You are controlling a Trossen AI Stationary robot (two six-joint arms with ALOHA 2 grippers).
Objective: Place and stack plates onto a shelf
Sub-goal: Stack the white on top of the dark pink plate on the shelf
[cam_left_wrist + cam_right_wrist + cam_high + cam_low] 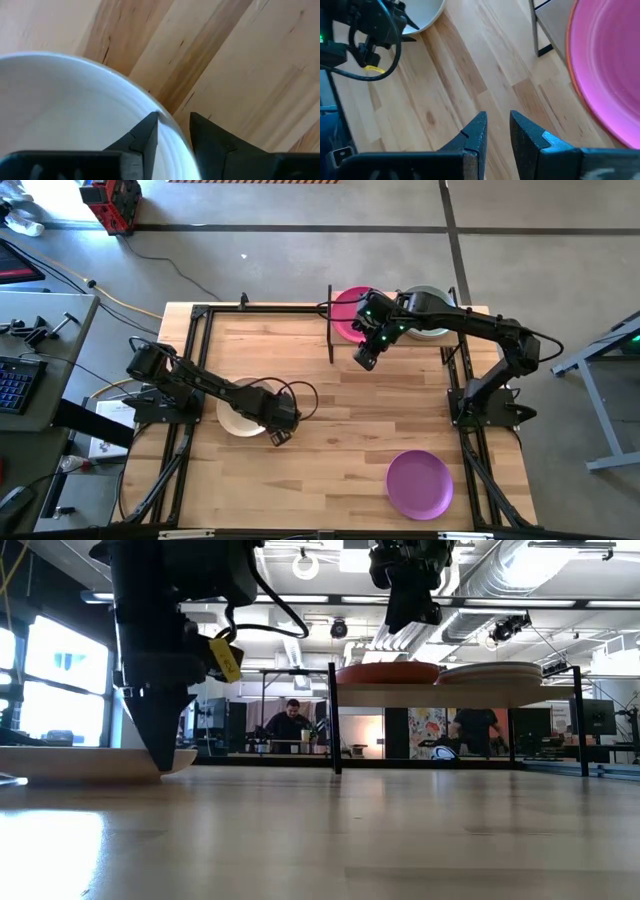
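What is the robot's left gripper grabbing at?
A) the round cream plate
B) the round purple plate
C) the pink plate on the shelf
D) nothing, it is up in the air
A: the left gripper is down at the table with its fingers astride the rim of the round cream plate; the round purple plate lies apart.

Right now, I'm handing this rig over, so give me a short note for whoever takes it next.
Left gripper: down at the rim of the cream plate on the table's left side, fingers straddling the rim, not yet closed on it.
Right gripper: empty, fingers slightly apart, above the table just in front of the shelf.
On the shelf: a stack topped by the magenta plate and a second stack with a pale plate on top.
Left to do: the cream plate and the purple plate, the latter lying near the table's front right.
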